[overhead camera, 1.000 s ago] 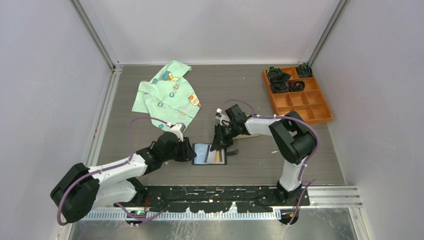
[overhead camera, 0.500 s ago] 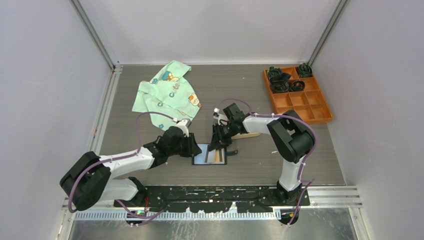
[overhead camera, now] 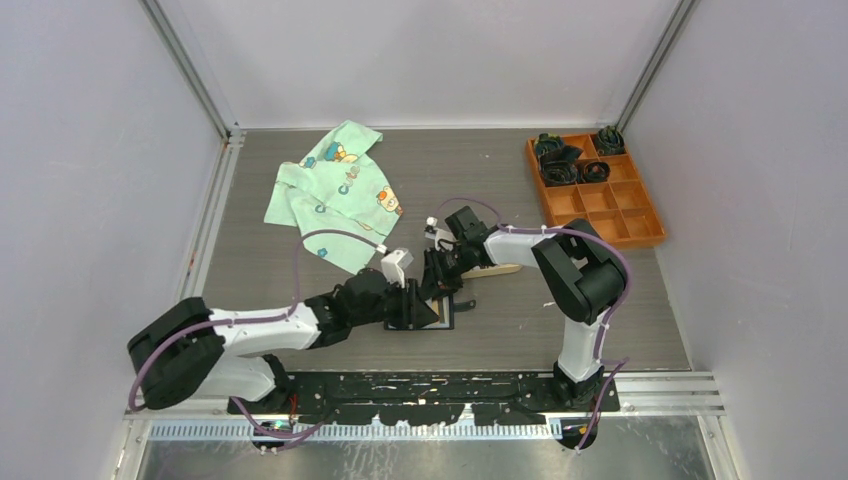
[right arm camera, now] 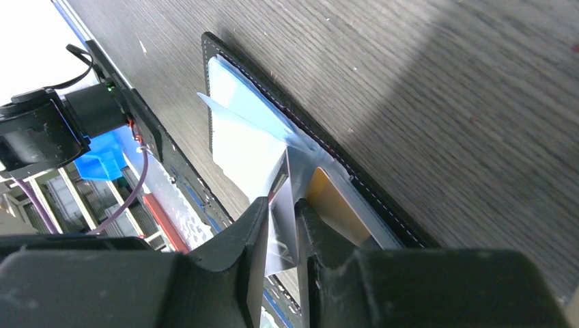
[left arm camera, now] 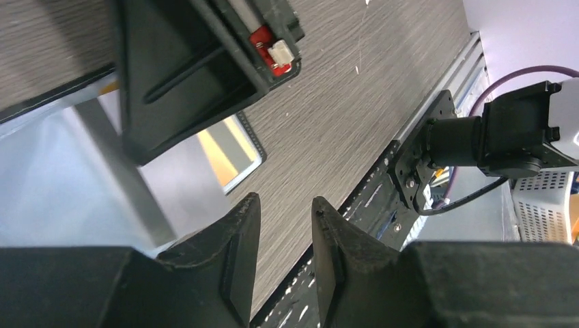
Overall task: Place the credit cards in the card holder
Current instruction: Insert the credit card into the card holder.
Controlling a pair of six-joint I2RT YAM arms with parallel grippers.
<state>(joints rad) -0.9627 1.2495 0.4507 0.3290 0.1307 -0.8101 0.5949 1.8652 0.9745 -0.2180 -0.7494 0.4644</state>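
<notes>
Two-hand check: found right hand (right arm camera: 281,205) clamped on a clear sleeve (right arm camera: 293,172) over the open card holder (right arm camera: 328,152), left hand (left arm camera: 285,201) released and empty.

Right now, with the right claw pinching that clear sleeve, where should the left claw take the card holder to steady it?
Take the card holder by its bare stitched corner, farthest from the right claw. It lies open and flat, so the left claw, open, should probably come in low from outside that edge, avoiding the clear sleeve.
</notes>
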